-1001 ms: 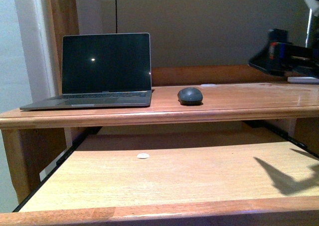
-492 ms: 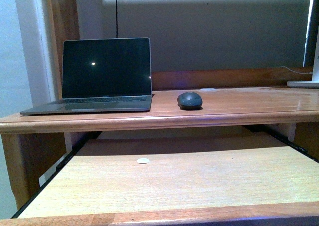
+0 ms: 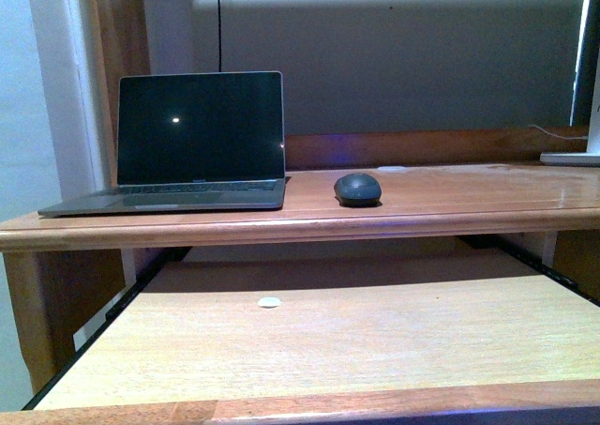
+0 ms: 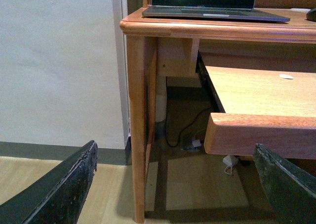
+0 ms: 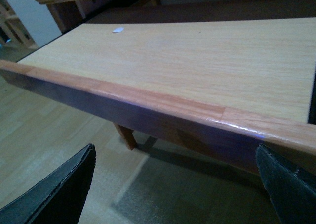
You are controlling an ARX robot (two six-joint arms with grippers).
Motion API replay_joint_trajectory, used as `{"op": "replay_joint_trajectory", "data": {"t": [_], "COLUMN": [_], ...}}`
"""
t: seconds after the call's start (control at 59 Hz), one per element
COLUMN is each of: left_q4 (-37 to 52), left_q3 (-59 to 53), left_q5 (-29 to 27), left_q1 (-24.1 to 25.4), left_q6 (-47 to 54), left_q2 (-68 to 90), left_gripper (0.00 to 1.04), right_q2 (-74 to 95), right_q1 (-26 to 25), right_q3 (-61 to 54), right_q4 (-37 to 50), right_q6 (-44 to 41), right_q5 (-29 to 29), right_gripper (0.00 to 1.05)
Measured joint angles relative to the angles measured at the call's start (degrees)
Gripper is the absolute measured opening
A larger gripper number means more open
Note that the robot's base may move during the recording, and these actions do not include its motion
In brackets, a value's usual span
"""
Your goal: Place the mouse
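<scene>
The dark grey domed mouse rests on the wooden desk top, just right of the open laptop. Neither arm shows in the front view. My left gripper is open and empty, low beside the desk's left leg, looking at the floor and the pulled-out shelf's front rail. My right gripper is open too, holding nothing, hanging below and in front of the pulled-out shelf. The mouse barely shows at the edge of the left wrist view.
The pulled-out keyboard shelf carries a small white disc. A white flat item and a cable lie at the desk's far right. A wall stands left of the desk; cables lie under it.
Two seconds ago a dark arm and its shadow showed at the right of the front view; they have gone. The camera's view has shifted slightly. The mouse has not moved.
</scene>
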Motion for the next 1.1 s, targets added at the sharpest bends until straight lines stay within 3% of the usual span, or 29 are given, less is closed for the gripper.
{"op": "replay_joint_trajectory", "data": {"t": [0.221, 0.628, 0.831, 1.103], "left_q4": [0.0, 0.0, 0.0, 0.0], "left_q3": [0.0, 0.0, 0.0, 0.0], "left_q5": [0.0, 0.0, 0.0, 0.0], "left_q1": [0.0, 0.0, 0.0, 0.0], "left_q6": [0.0, 0.0, 0.0, 0.0], "left_q2": [0.0, 0.0, 0.0, 0.0], "left_gripper": [0.97, 0.97, 0.97, 0.97], "right_q2": [2.4, 12.9, 20.3, 30.5], "right_q1": [6.6, 22.0, 28.6, 33.7], "right_q3": [-1.4, -0.3, 6.1, 18.8], "right_q4": [3.6, 16.2, 18.4, 16.5], "right_q6": [-2.0, 2.6, 3.9, 4.6], "right_q5": [4.7, 16.6, 22.7, 30.5], "right_gripper": [0.97, 0.97, 0.97, 0.97]}}
